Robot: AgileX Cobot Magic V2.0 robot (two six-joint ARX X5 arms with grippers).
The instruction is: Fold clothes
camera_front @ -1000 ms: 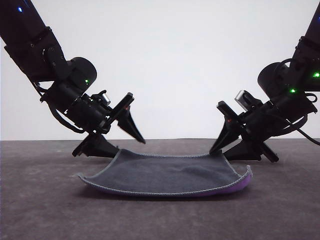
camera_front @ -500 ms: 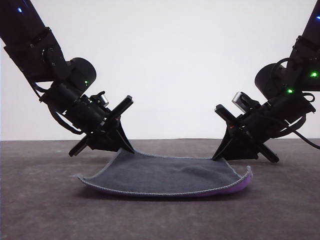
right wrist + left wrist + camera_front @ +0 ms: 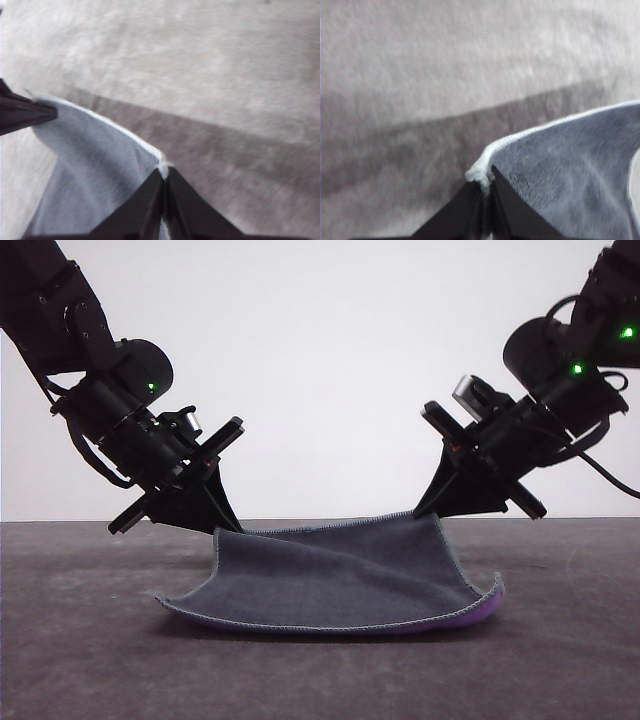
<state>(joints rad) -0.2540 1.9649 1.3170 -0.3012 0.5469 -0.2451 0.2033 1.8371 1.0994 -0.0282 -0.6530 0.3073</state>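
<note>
Front view: I see the cloth (image 3: 335, 580) in the lower centre of the frame on the dark table (image 3: 80, 660), grey face up, with a strip of purple underside showing at its lower right edge. Its two far corners are raised off the surface; the near edge lies flat. The left gripper (image 3: 228, 529) comes in from the upper left, fingers pressed together on the far left corner. The right gripper (image 3: 430, 513) comes in from the upper right, fingers pinched on the far right corner, held a little higher than the left one. Left wrist view: the two dark fingers (image 3: 465, 212) meet at bottom centre with the pale stitched corner of the cloth (image 3: 560, 175) clamped between them; image is blurred. Right wrist view: fingers (image 3: 145, 205) closed on the cloth (image 3: 95, 165) corner at bottom centre; the other gripper's tip (image 3: 25, 114) enters at the left edge, touching the opposite corner.
</note>
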